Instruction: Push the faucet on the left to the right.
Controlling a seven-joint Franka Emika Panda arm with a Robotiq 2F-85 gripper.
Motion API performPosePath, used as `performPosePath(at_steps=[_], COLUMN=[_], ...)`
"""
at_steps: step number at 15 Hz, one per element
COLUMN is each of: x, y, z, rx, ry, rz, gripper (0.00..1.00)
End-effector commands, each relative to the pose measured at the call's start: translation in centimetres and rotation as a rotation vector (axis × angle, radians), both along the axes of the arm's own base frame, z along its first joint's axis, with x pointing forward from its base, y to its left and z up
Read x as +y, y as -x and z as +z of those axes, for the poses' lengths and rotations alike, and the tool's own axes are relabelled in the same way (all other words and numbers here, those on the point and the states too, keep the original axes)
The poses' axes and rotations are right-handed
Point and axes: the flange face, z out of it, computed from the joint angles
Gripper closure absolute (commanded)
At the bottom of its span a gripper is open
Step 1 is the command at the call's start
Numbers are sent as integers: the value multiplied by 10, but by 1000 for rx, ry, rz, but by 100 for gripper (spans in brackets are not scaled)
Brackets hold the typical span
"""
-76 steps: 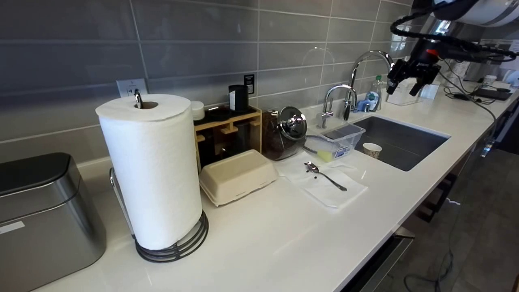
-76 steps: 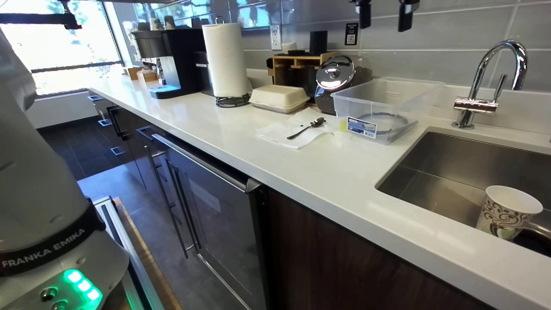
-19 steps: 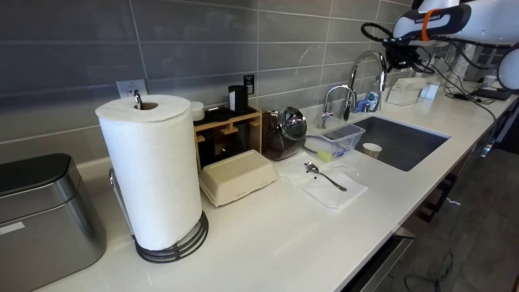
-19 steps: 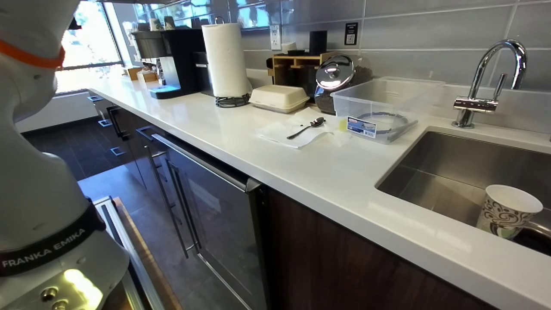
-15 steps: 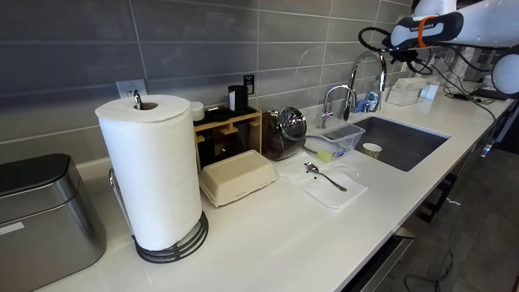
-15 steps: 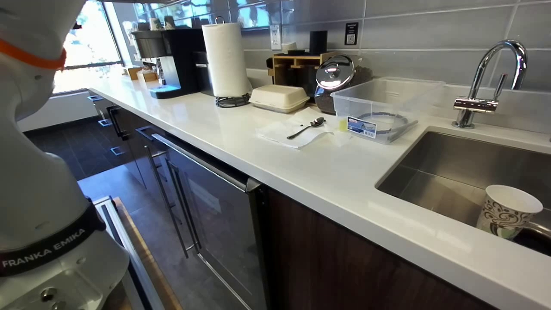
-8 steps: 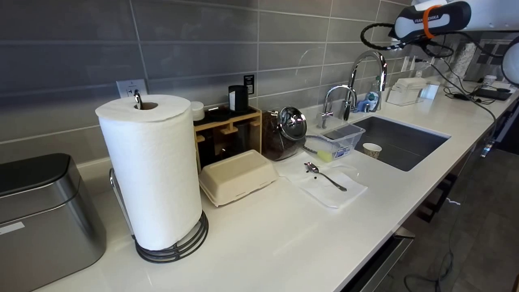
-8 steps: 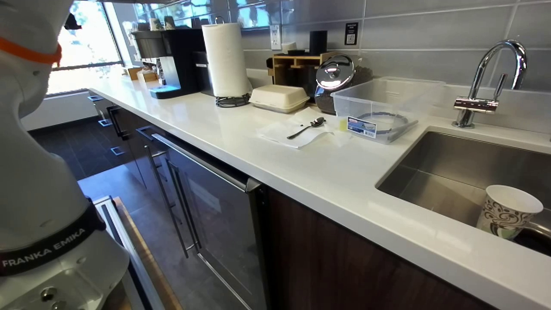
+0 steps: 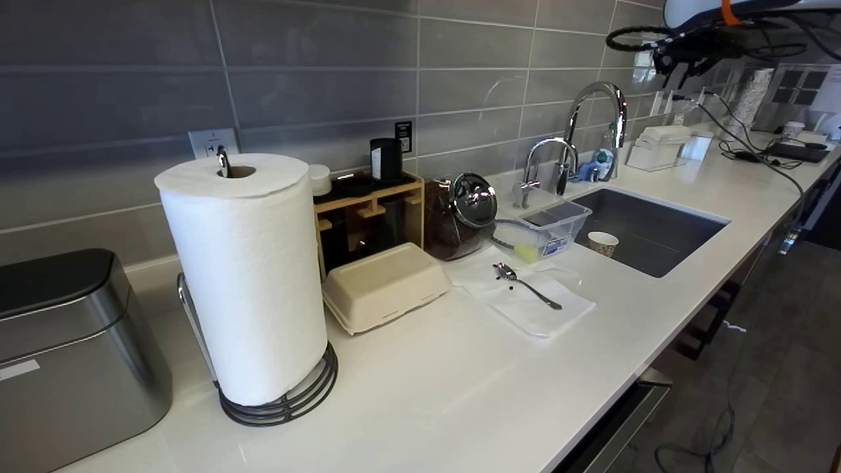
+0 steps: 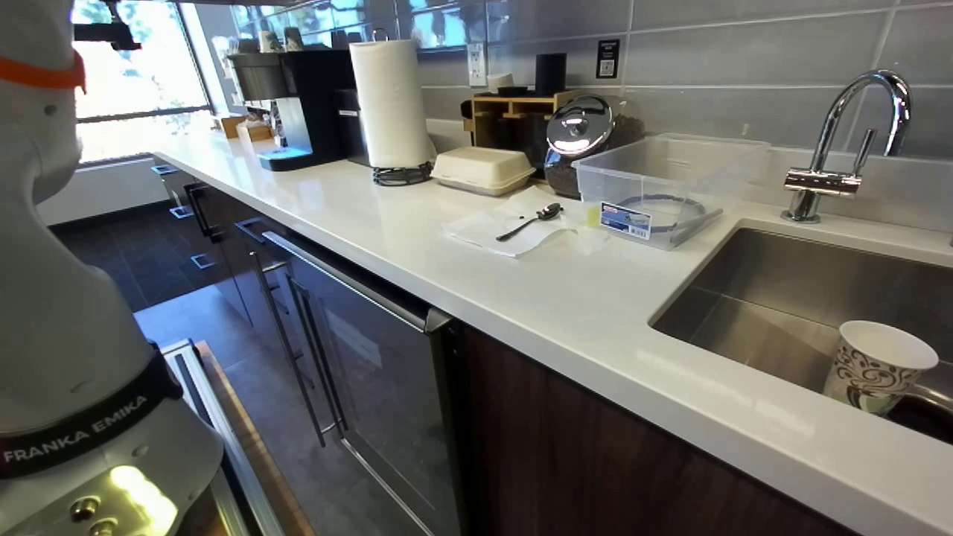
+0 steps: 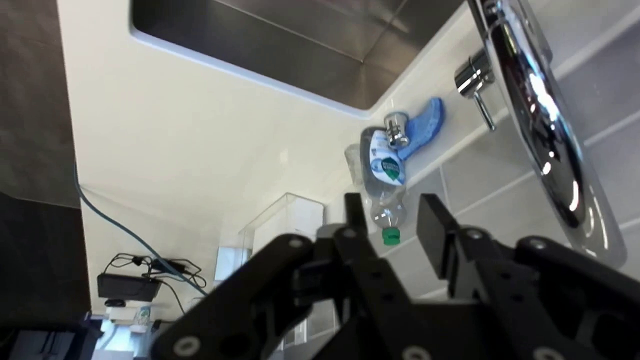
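Hanging above the bench, the end effector is spread apart, holding nothing. In the wrist view, the tall faucet sits at two o'clock, not touching. A good push should start on the faucet's left, soft and slow.

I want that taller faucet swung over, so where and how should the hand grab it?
I'd grip the taller faucet near the downturned end of its spout, coming from the sink side with the hand straddling it. It's slim and nearly vertical there, and that outer end likely gives good leverage; the tiled wall blocks the back.
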Motion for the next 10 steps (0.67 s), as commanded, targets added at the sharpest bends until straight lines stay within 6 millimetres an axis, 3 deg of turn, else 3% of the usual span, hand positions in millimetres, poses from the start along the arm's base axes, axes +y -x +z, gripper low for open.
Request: performPosePath(at_steps=[1, 5, 10], x=[9, 15, 23], y=[26, 35, 44], z=[-10, -40, -78], rx=[144, 319, 544], ry=[-108, -225, -403], rz=[86, 137, 174], gripper=[32, 3, 0])
